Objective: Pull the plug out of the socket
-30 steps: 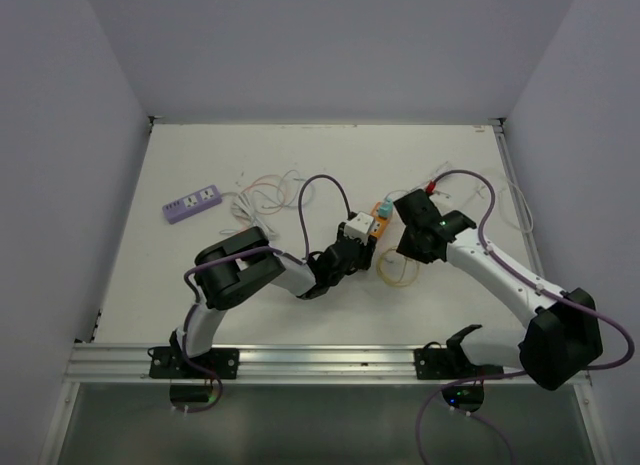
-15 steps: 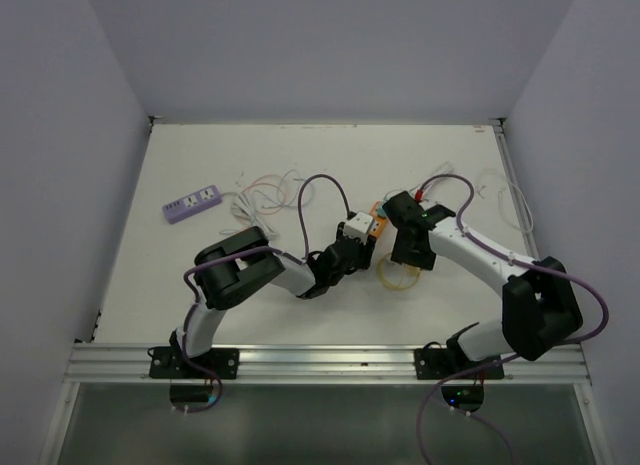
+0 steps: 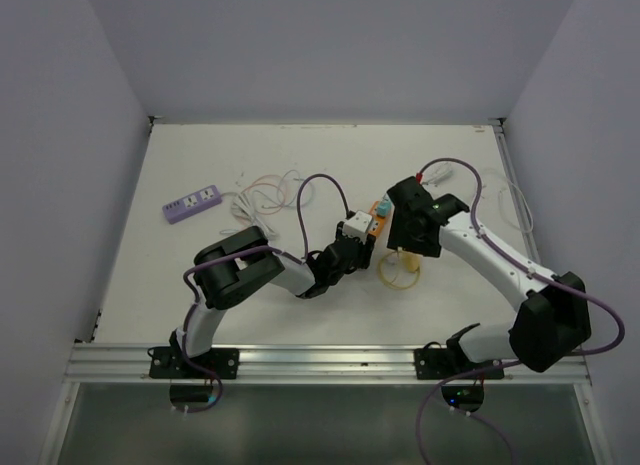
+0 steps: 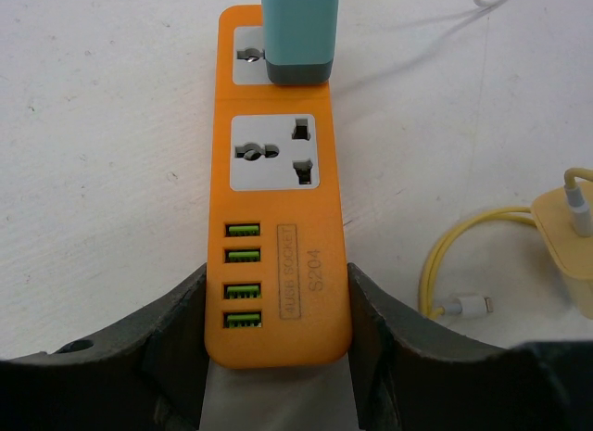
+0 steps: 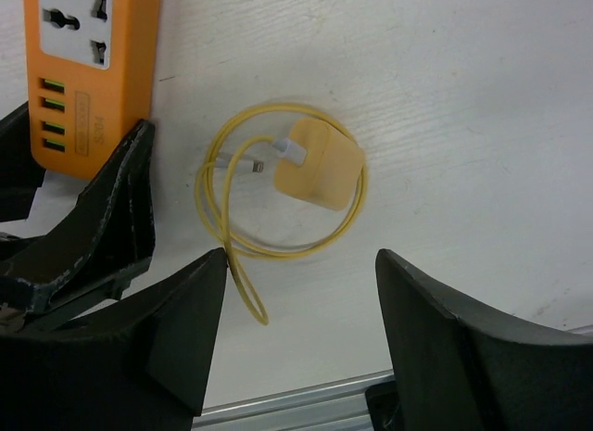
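Observation:
The orange socket strip (image 4: 278, 218) lies on the white table, with a teal plug (image 4: 298, 32) seated in its far socket. My left gripper (image 4: 278, 310) is shut on the strip's near end, one finger on each long side. In the top view the strip (image 3: 372, 225) and the plug (image 3: 381, 207) sit mid-table between the two grippers, with the left gripper (image 3: 350, 247) at the strip's near end. My right gripper (image 5: 301, 292) is open and empty. It hovers over the table just right of the strip (image 5: 88, 69), away from the plug. It also shows in the top view (image 3: 405, 240).
A yellow charger (image 5: 318, 162) with a coiled yellow cable (image 3: 400, 270) lies right of the strip, under the right gripper. A purple power strip (image 3: 192, 202) and loose white cables (image 3: 262, 190) lie at the back left. Another white cable (image 3: 512, 200) lies at the right edge.
The right arm has shifted, and its gripper has moved slightly back and uncovered more of the yellow coil. The left gripper still holds the strip, unmoved.

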Motion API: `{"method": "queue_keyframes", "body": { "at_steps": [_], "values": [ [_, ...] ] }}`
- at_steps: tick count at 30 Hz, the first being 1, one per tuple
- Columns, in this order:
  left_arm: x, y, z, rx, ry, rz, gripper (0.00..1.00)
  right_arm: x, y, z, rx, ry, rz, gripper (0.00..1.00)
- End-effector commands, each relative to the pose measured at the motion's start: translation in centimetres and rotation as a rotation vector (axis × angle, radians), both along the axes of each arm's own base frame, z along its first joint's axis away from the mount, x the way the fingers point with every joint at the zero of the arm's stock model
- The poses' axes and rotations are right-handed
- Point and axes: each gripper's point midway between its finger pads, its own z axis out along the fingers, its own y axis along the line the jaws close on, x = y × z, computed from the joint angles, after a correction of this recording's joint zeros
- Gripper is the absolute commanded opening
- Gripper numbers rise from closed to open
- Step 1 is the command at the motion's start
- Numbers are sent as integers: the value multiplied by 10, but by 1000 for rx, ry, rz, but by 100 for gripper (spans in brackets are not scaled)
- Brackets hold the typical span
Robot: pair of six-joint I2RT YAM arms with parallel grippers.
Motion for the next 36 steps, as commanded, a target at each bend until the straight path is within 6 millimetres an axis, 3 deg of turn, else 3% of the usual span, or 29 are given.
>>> {"method": "queue_keyframes", "body": {
  "at_steps": [1,5,9,14,18,28,36],
  "values": [
    [-13,52,-63,209,140,68,0,-4,-3,25,-10,-15,56,69],
    [-14,53,-66,212,147,70,0,6,6,54,72,-150,68,69],
    [-13,54,-66,213,149,72,0,29,19,87,173,-325,63,69],
    [-13,54,-67,215,150,72,0,55,24,107,182,-420,7,71],
    [-14,54,-68,218,152,72,0,78,29,112,175,-438,-45,74],
    [-14,52,-69,216,156,70,0,123,49,79,170,-378,-172,76],
    [-13,51,-74,228,165,69,0,150,50,47,127,-313,-226,72]
  ]
}}
